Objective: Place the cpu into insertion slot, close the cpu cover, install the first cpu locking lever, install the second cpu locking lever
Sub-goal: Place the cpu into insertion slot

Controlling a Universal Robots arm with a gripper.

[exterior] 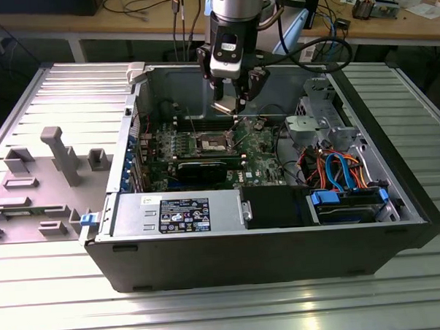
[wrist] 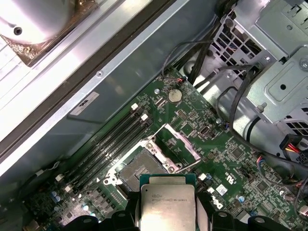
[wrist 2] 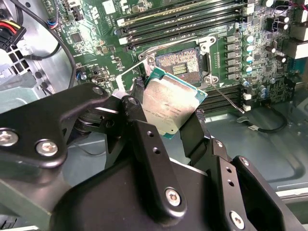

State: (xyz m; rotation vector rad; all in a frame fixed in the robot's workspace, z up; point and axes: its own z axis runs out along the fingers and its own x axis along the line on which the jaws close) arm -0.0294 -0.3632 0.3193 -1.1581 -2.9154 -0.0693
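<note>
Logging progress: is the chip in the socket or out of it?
Out. The gripper holds the chip above the board, apart from the socket, whose centre lies bare.

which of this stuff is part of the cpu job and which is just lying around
Job:
cpu, held in the gripper
insertion slot
cpu cover, open

Not the job:
memory slots
power supply
drive cage
blue cables
</note>
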